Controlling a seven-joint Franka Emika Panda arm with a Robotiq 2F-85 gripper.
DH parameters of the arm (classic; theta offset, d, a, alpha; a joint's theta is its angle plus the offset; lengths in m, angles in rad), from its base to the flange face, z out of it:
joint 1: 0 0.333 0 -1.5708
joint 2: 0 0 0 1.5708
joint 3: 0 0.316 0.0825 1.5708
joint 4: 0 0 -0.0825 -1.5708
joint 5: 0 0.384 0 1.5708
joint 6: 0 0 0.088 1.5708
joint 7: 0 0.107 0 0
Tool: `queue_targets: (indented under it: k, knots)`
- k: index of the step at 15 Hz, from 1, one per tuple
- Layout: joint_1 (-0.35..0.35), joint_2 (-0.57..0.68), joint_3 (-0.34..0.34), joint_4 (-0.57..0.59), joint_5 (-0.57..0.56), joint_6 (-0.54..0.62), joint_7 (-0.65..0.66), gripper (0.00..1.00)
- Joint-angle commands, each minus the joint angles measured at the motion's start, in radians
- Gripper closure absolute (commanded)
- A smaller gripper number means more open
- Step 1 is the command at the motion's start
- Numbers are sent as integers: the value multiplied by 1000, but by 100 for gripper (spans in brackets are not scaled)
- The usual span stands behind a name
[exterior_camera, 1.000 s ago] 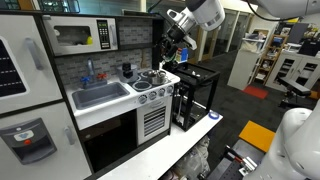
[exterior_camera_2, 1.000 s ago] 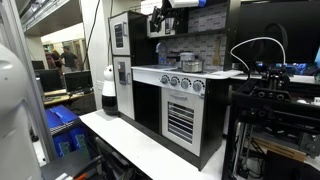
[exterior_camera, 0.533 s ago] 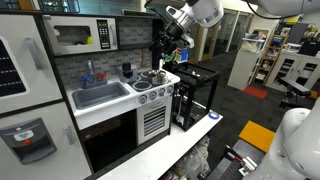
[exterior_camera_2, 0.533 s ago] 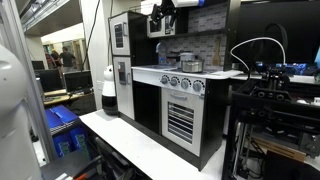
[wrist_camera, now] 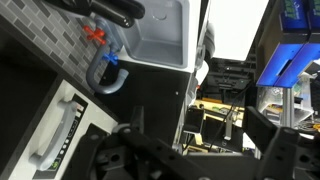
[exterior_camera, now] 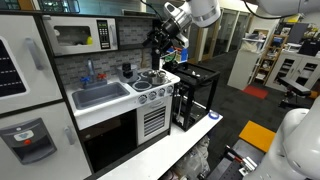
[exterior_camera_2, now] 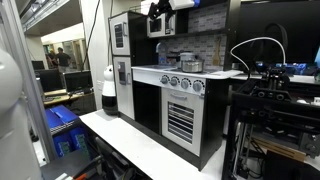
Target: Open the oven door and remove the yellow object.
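Overhead, black two-finger gripper (exterior_camera: 158,45), jaws wide and empty, above grey toy stovetop (exterior_camera: 152,82), right of shut white-framed oven door (exterior_camera: 70,37).

a robotics lab, shown by a toy kitchen set (exterior_camera: 100,95) on a workbench (exterior_camera: 172,146) amid equipment shelves (exterior_camera: 268,55).
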Motion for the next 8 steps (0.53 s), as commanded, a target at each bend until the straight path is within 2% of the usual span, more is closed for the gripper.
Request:
queue_targets:
  k: [1,8]
  knots:
    - [-46,92,33,100,116,-9,-109,0]
    - [-118,298,70,318,316,-86,-194,0]
